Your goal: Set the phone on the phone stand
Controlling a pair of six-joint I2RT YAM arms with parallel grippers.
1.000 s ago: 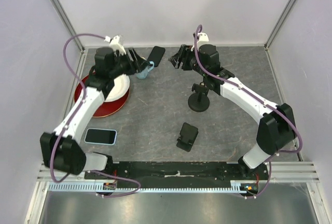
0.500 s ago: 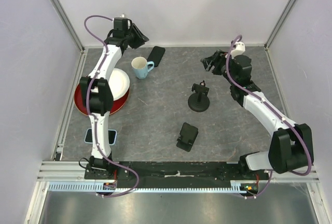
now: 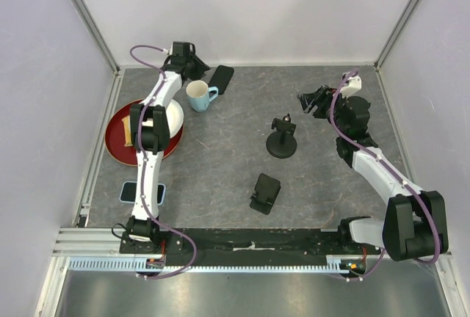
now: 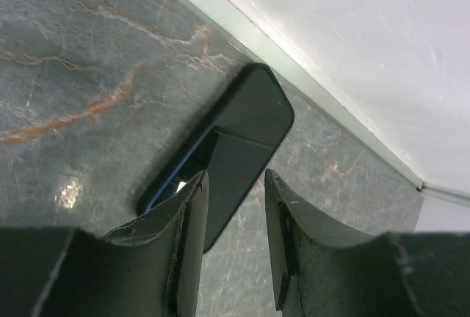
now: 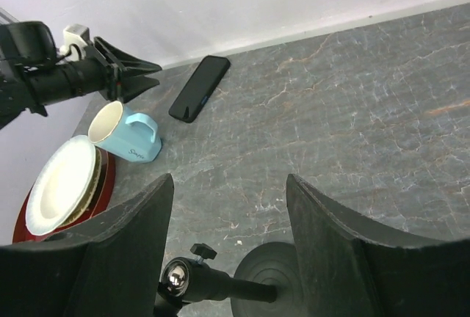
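A black phone (image 3: 220,78) lies flat near the back wall, seen also in the left wrist view (image 4: 228,133) and the right wrist view (image 5: 200,88). My left gripper (image 3: 197,65) hovers just left of it, fingers (image 4: 187,236) a narrow gap apart with nothing between them. A black phone stand on a round base (image 3: 281,141) is mid-table; a low folding stand (image 3: 264,194) sits nearer me. My right gripper (image 3: 314,101) is open and empty, up right of the round-base stand (image 5: 268,280).
A light-blue mug (image 3: 198,97) stands beside the phone. A white plate on a red plate (image 3: 117,137) lies at the left. A second phone in a pale blue case (image 3: 131,192) lies near the left front, partly behind my left arm.
My left arm swung from over the mug to the back edge and came down beside the black phone, its jaws narrowing. My right arm drew back to the right.
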